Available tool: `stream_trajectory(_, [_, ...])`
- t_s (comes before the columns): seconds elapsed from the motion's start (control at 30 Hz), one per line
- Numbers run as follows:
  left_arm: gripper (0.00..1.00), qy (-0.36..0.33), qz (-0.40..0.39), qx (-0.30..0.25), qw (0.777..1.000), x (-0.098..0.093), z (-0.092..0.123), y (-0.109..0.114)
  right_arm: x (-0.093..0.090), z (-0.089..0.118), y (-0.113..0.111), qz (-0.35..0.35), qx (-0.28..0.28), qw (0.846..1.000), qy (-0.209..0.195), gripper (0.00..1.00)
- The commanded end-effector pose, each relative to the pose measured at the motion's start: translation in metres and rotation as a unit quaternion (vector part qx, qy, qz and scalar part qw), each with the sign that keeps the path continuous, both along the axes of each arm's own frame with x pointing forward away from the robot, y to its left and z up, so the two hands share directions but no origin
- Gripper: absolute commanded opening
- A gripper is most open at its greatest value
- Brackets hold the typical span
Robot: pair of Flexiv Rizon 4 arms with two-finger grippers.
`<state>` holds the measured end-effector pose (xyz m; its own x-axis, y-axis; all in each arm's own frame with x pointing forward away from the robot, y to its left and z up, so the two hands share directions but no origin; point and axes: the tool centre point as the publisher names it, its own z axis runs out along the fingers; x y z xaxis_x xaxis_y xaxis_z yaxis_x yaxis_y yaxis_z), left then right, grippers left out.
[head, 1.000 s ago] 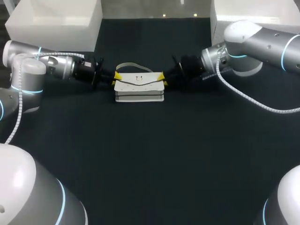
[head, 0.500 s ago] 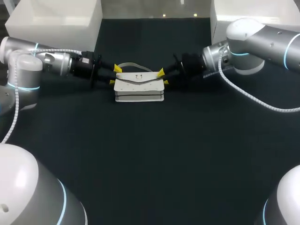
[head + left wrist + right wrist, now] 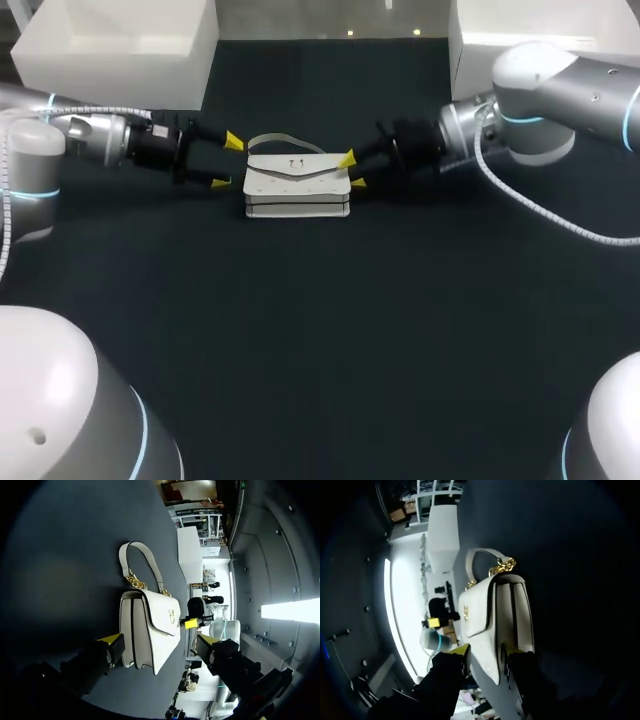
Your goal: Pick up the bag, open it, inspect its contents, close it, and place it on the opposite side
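A white handbag (image 3: 297, 185) with a short handle and gold chain links lies on its back on the dark table, flap closed. My left gripper (image 3: 228, 162) is just off the bag's left end, open wide and touching nothing. In the left wrist view the bag (image 3: 150, 630) lies ahead of that gripper (image 3: 159, 644), clear of both fingers. My right gripper (image 3: 352, 171) is at the bag's right end, open a little, its yellow tips on either side of the bag's front corner. In the right wrist view the bag's end (image 3: 495, 625) sits between the fingers of this gripper (image 3: 482, 655).
A white box (image 3: 115, 45) stands at the back left of the table and another white box (image 3: 520, 30) at the back right. Dark tabletop stretches in front of the bag, towards the near edge.
My left gripper has opened wide and drawn back to the left, off the bag. My right gripper has opened a little at the bag's right end. The bag has stayed put.
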<state>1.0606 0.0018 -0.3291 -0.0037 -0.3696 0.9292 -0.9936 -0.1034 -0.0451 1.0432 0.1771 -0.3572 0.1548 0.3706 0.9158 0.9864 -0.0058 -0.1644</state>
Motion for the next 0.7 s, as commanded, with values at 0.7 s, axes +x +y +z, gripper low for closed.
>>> stream_trajectory(0.7, [1.00, 0.000, 0.049, 0.027, 0.998, -0.008, 0.000, 0.032, -0.006, -0.013, 0.009, 0.020, -0.014, 1.000, 0.014, 0.00])
